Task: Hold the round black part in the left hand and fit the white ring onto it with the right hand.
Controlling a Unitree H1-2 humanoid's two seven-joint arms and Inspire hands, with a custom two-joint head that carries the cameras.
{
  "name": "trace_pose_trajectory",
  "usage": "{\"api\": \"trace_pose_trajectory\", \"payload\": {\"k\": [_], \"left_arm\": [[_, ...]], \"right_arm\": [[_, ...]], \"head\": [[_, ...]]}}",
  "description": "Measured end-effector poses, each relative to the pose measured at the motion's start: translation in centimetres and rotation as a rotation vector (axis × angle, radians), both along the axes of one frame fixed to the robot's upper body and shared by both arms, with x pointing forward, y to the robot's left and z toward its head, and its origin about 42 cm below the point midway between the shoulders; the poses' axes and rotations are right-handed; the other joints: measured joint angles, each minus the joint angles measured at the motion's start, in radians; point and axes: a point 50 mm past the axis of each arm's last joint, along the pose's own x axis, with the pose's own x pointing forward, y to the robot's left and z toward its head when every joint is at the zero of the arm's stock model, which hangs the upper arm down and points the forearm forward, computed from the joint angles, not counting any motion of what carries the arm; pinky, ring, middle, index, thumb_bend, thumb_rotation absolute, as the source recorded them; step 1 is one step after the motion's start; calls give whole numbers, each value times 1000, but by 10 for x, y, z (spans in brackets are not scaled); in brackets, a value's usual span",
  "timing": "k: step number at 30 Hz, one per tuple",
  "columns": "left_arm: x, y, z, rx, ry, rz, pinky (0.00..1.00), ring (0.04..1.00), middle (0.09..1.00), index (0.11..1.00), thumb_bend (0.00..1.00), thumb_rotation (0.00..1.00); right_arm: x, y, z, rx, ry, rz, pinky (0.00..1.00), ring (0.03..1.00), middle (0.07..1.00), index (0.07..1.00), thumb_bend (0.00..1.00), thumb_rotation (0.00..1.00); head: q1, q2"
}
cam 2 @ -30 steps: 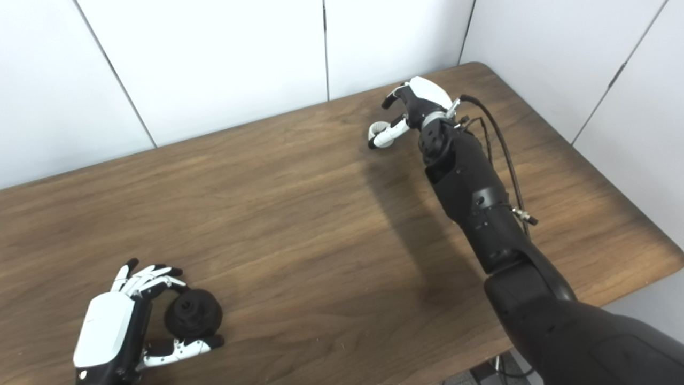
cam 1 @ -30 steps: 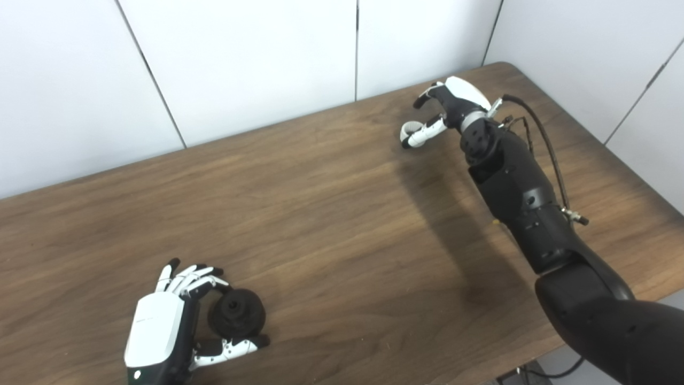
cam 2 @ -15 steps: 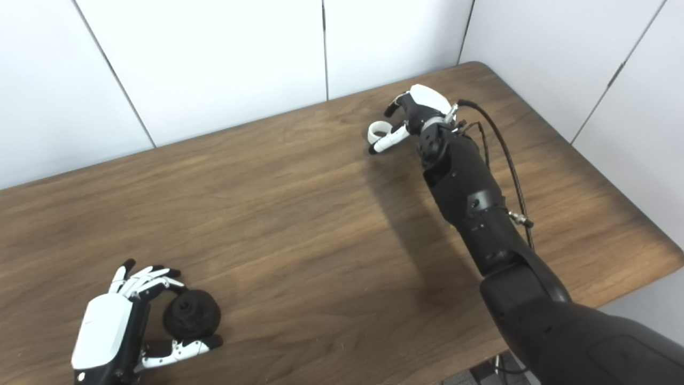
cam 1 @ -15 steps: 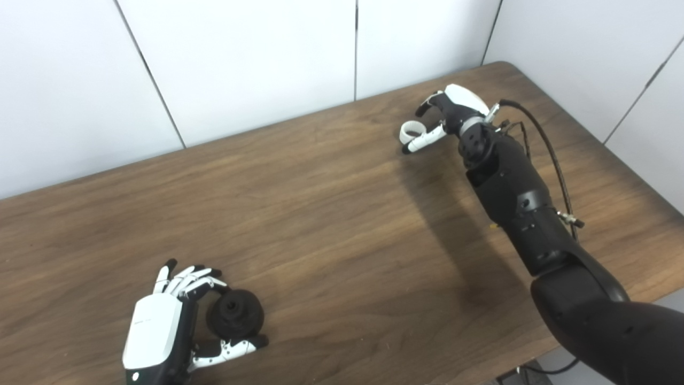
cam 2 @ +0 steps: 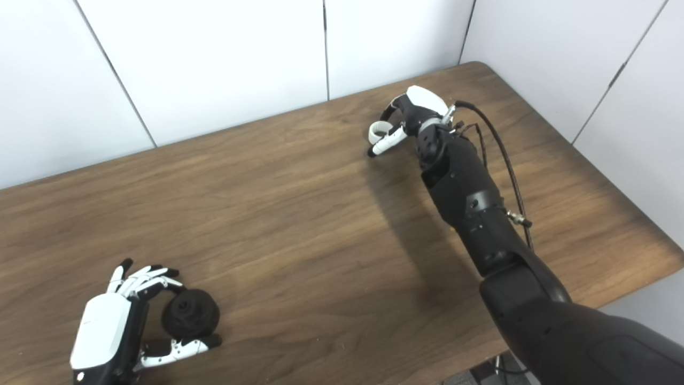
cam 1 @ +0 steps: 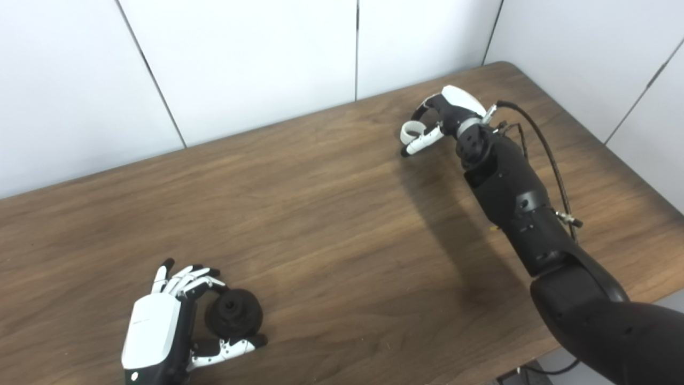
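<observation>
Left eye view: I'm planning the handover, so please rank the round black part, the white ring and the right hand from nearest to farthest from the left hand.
1. Round black part, within the left hand.
2. White ring, far right.
3. Right hand, just beyond the ring.

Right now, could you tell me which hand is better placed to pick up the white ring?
The right hand. Its fingers already curl around the white ring at the table's far side, while the left hand is at the near edge, closed on the round black part.
</observation>
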Motion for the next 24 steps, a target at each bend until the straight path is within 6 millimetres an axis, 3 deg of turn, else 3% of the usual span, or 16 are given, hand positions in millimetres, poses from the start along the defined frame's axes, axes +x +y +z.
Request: {"api": "trace_pose_trajectory", "payload": {"k": [16, 24], "left_arm": [[0, -1, 0, 2, 5, 2, 996, 843, 757, 484, 523, 50], [0, -1, 0, 0, 5, 5, 1000, 845, 755, 484, 523, 50]], "right_arm": [[0, 1, -2, 3, 7, 5, 1000, 1000, 916, 612, 801, 219], [-1, -1, -2, 5, 7, -1, 1000, 1000, 923, 644, 802, 222]], "head": [[6, 3], [9, 6]]}}
